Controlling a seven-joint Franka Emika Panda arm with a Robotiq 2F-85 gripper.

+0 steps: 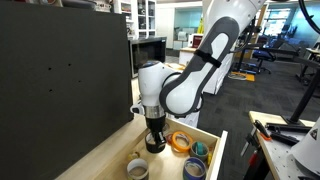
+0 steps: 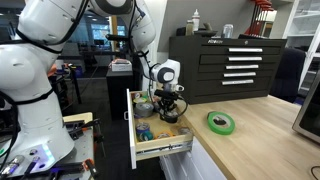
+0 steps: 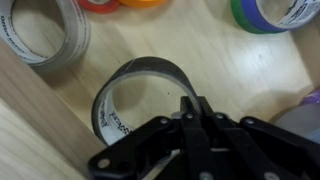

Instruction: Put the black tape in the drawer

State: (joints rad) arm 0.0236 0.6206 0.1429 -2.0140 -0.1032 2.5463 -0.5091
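Gripper (image 3: pixel 196 110) jaws sit drawn close together at the right rim of the black tape (image 3: pixel 110 115), and they pinch its wall. The roll is held just above the drawer (image 3: pixel 235 75) floor, near a pale roll (image 3: pixel 40 35) at far left. I'd part the jaws gently and lift straight up, so the ring isn't dragged toward the blue roll (image 3: pixel 275 12).
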